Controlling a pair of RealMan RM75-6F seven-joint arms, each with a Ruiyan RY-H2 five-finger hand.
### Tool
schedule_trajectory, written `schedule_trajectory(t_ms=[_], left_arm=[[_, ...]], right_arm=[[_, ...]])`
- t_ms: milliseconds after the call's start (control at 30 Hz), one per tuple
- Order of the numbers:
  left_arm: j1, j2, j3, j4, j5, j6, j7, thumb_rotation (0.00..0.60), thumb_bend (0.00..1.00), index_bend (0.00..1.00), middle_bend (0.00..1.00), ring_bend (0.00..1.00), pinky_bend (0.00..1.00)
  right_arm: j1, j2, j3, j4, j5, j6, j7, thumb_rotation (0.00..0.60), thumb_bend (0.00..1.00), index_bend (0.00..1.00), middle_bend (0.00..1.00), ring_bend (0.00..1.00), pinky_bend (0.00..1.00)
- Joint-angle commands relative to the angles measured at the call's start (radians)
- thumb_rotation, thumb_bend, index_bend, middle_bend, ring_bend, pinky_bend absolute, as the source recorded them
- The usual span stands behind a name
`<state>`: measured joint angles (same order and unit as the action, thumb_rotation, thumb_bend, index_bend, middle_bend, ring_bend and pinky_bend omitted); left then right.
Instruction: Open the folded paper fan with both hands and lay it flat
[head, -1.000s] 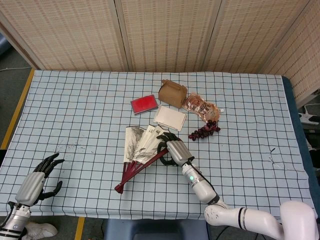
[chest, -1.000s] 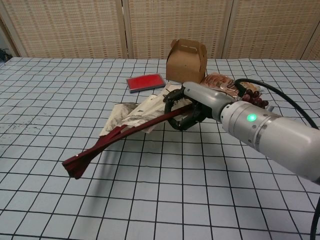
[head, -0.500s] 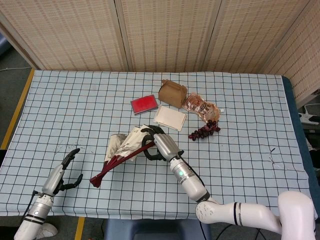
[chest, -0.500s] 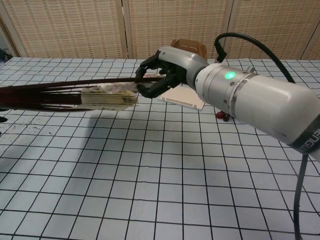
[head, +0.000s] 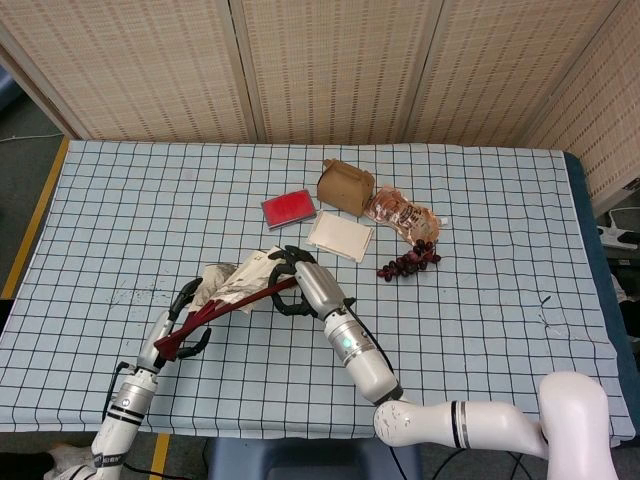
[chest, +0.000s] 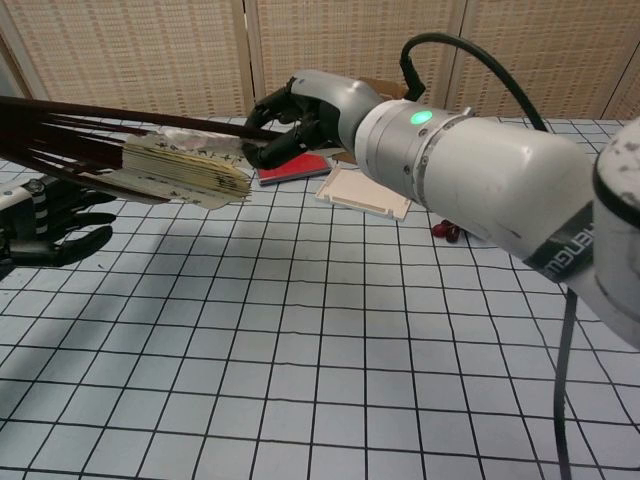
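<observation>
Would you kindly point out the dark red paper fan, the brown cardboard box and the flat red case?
dark red paper fan (head: 243, 290), head view, on its pleated paper leaf.
brown cardboard box (head: 345, 186), head view, on its top face.
flat red case (head: 288, 208), head view, on the middle of its red lid.

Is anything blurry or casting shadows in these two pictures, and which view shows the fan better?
Head view: even lighting, sharp overall, the dark-red-ribbed paper fan small but whole between both robot hands. Chest view: the fan looms close, cut off at the left edge, with soft shadows on the white checked tablecloth beneath; the right robot hand fills much of the frame.
</observation>
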<state>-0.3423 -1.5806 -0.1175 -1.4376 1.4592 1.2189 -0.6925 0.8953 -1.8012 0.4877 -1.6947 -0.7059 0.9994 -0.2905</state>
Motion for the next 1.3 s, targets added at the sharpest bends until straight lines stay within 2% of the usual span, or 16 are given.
schedule_trajectory(t_ms=[33,167,300,500,567,700,800,933,1000,1300], left_arm=[[-0.022,-0.066,-0.031,0.080,-0.033,0.013,0.114,0.600,0.42,0.00,0.00,0.00,0.08],[-0.031,-0.127,-0.056,0.154,-0.051,0.035,0.137,0.600,0.41,0.00,0.00,0.00,0.08],[-0.024,-0.168,-0.098,0.149,-0.091,0.053,0.041,0.600,0.41,0.05,0.00,0.00,0.08],[-0.023,-0.118,-0.136,0.047,-0.176,-0.043,-0.083,0.600,0.41,0.20,0.00,0.00,0.08],[-0.022,-0.113,-0.138,0.040,-0.179,-0.045,-0.087,0.600,0.41,0.25,0.00,0.00,0.08],[-0.017,-0.103,-0.137,0.016,-0.179,-0.048,-0.101,0.600,0.42,0.41,0.01,0.00,0.08],[-0.008,-0.110,-0.143,0.002,-0.175,-0.026,-0.118,0.600,0.47,0.52,0.06,0.00,0.08],[0.002,-0.133,-0.157,0.014,-0.177,0.008,-0.136,0.600,0.64,0.70,0.18,0.00,0.07],[0.006,-0.144,-0.160,0.026,-0.177,0.021,-0.137,0.600,0.69,0.75,0.22,0.00,0.07],[0.014,-0.165,-0.178,0.060,-0.183,0.056,-0.121,0.600,0.75,0.80,0.28,0.02,0.07]], right_arm=[[0.007,0.007,-0.003,-0.012,0.007,0.011,-0.008,0.600,0.53,0.80,0.16,0.00,0.04],[0.018,0.020,-0.005,-0.031,0.017,0.027,-0.018,0.600,0.53,0.80,0.16,0.00,0.04],[0.030,0.022,-0.011,-0.040,0.030,0.037,-0.025,0.600,0.53,0.80,0.16,0.00,0.04],[0.049,0.009,-0.029,-0.034,0.040,0.048,-0.033,0.600,0.53,0.80,0.16,0.00,0.04],[0.051,0.007,-0.029,-0.034,0.040,0.049,-0.032,0.600,0.53,0.80,0.16,0.00,0.04],[0.055,-0.001,-0.030,-0.027,0.035,0.056,-0.025,0.600,0.53,0.80,0.16,0.00,0.04],[0.058,-0.010,-0.030,-0.013,0.031,0.066,-0.014,0.600,0.53,0.80,0.17,0.00,0.05],[0.057,-0.012,-0.033,-0.005,0.028,0.075,-0.009,0.600,0.53,0.80,0.17,0.00,0.05],[0.057,-0.012,-0.033,-0.002,0.028,0.078,-0.005,0.600,0.53,0.80,0.17,0.00,0.05],[0.056,-0.014,-0.033,0.013,0.028,0.087,0.005,0.600,0.53,0.80,0.18,0.00,0.05]])
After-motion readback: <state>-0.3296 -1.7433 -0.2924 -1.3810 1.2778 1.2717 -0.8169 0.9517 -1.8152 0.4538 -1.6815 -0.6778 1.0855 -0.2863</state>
